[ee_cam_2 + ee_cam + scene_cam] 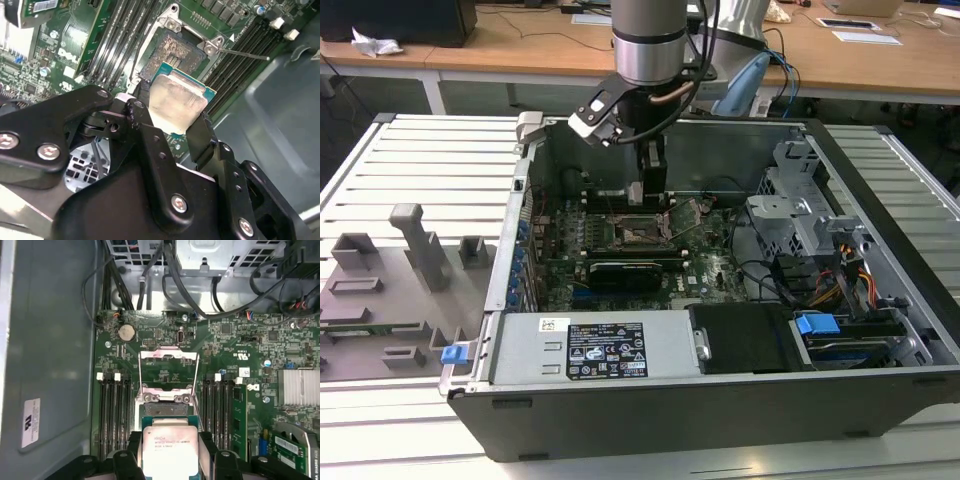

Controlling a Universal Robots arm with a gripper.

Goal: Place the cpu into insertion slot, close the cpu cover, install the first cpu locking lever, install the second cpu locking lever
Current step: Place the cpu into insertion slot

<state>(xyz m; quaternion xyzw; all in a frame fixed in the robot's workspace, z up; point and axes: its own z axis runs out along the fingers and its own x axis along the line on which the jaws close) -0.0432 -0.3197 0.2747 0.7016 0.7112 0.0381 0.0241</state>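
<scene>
My gripper [175, 107] is shut on the cpu [176, 100], a small square chip with a pale metal top and a green edge, held by two opposite sides between black fingers [145, 107]. The chip hangs just above the green motherboard, over the near edge of the insertion slot [181, 49], whose dark pin field lies bare. In the first wrist view the cpu [167, 442] sits below the cpu cover [168, 358], a silvery frame flipped open away from the socket. A thin locking lever [245, 54] sticks out sideways. In the exterior view the gripper [650, 192] hovers over the slot [642, 232].
Long memory slots [114, 415] flank the socket on both sides. A black card [625, 272], a grey power supply [590, 350], a drive cage [800, 220] and cable bundles [790, 285] fill the open case. A finned heat sink [300, 387] lies nearby. Grey fixtures [400, 290] stand at the exterior view's left.
</scene>
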